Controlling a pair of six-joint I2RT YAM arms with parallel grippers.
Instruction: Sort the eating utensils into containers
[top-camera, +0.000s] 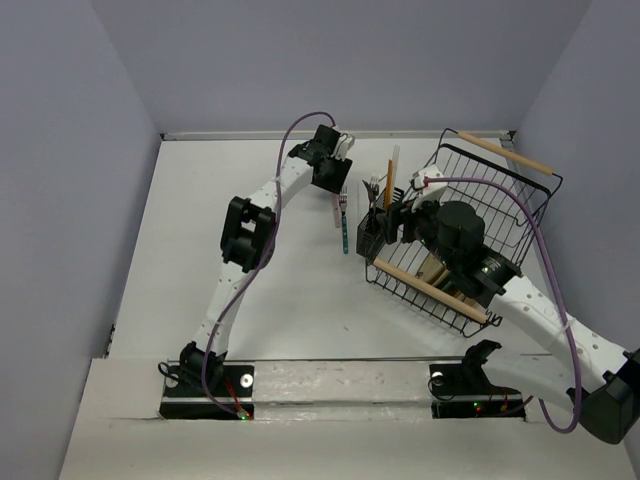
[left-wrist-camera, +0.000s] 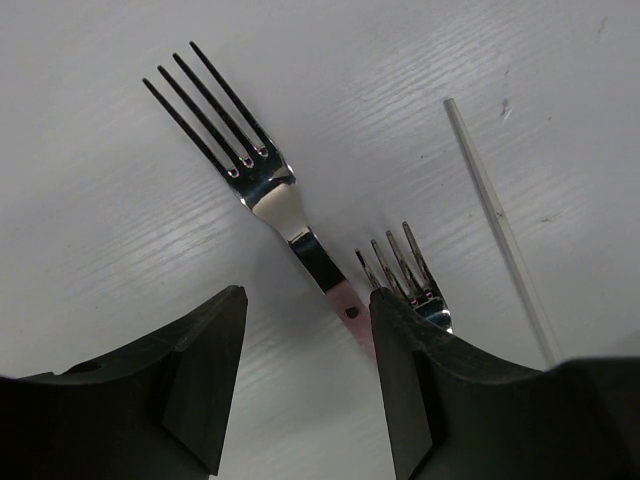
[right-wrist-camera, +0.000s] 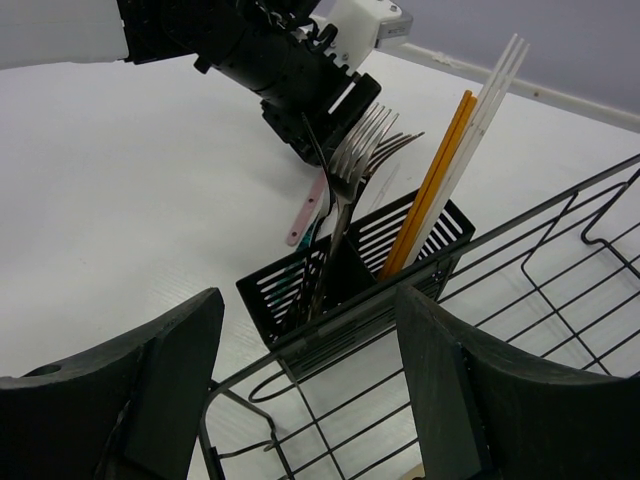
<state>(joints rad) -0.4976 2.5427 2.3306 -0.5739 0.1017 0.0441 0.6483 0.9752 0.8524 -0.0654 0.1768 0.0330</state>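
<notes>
white table (left-wrist-camera: 90, 200): two forks (left-wrist-camera: 262, 185), one white chopstick (left-wrist-camera: 497, 215); left claw (left-wrist-camera: 308, 300), right claw (right-wrist-camera: 308, 300) open.

L gripper (top-camera: 338, 185) over pink fork (top-camera: 338, 212) (teal fork (top-camera: 345, 238) beside), holder (top-camera: 371, 243) nearby

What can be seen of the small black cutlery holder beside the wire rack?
The cutlery holder is a small black rectangular box, plastic-looking, with slotted walls and open-topped compartments. It stands upright against the outer side of the wire rack. Metal forks stand tines-up in one compartment; orange and white chopsticks lean in the next.
</notes>
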